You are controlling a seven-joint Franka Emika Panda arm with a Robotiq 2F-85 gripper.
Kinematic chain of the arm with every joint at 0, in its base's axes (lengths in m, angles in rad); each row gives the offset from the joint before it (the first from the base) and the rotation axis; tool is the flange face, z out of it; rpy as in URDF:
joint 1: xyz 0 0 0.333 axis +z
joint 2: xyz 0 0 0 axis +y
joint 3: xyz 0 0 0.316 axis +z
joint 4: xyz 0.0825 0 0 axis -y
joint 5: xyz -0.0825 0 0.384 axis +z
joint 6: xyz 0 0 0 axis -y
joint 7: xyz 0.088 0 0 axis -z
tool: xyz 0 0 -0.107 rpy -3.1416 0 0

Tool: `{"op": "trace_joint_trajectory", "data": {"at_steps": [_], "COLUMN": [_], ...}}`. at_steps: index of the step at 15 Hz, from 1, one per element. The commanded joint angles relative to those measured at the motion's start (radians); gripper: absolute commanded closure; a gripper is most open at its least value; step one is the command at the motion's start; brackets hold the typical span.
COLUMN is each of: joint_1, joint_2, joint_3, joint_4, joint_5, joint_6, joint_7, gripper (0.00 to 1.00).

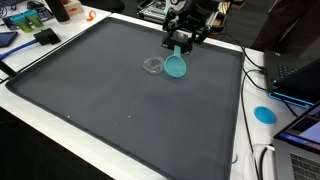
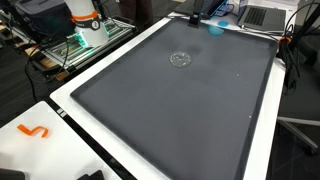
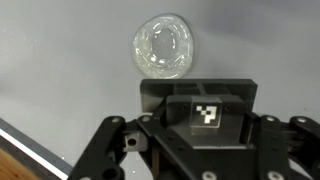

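gripper [image 1: 182, 44] upper centre of frame, at blue cup [image 1: 177, 67]; can't tell if jaws grip. clear lid [image 1: 152, 65] just left, on dark mat [image 1: 100, 95].

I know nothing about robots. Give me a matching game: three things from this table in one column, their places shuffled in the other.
1 clear dish
2 blue cup
3 orange hook

A on the white table, off the mat
B directly below the gripper
C on the dark mat, apart from the gripper

Pairs: 1-C, 2-B, 3-A.
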Motion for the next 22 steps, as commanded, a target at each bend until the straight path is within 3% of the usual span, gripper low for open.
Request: {"op": "trace_joint_trajectory", "data": {"at_steps": [1, 22], "joint_1": [0.038, 0.052], "joint_2": [0.043, 0.143], "joint_3": [-0.020, -0.061], "joint_4": [0.059, 0.206], "joint_5": [-0.036, -0.004], "joint_6": [-0.057, -0.088], "joint_7": [0.046, -0.010], "gripper": [0.69, 0.69]}}
